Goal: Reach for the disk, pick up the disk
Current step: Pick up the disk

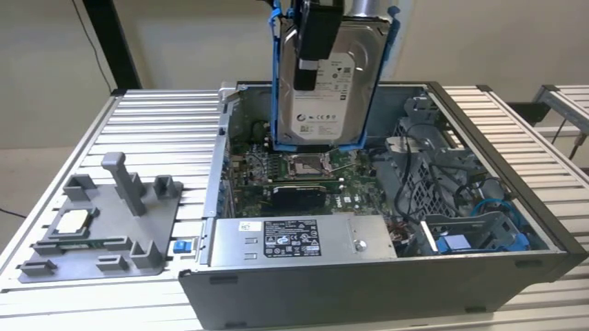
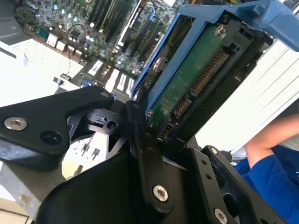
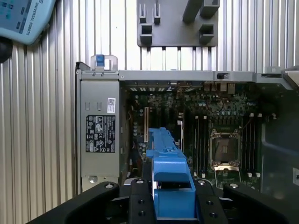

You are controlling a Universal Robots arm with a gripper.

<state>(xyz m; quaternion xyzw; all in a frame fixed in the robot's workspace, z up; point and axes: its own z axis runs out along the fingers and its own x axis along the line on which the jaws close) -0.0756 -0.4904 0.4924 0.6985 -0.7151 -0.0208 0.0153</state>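
The disk (image 1: 333,83), silver-grey with a white label and blue side rails, hangs upright above the open computer case (image 1: 497,227), clear of its interior. My gripper (image 1: 318,69) is shut on it from above, one black finger lying across its labelled face. In the second wrist view the disk's green circuit board (image 2: 187,84) and blue rail (image 2: 233,16) sit between the black fingers (image 2: 145,154) of the gripper (image 2: 173,140). In the first wrist view the blue rail (image 3: 169,170) stands up between the fingers (image 3: 140,203) of the gripper (image 3: 170,203), over the motherboard (image 3: 205,121).
The case holds a motherboard (image 1: 304,179), a power supply (image 1: 294,238) and cables with blue parts (image 1: 460,241). A grey fixture plate (image 1: 101,221) with a square chip (image 1: 72,221) lies at the exterior view's left. A pendant (image 3: 23,18) rests on the slatted table. A person's blue sleeve (image 2: 266,168) is nearby.
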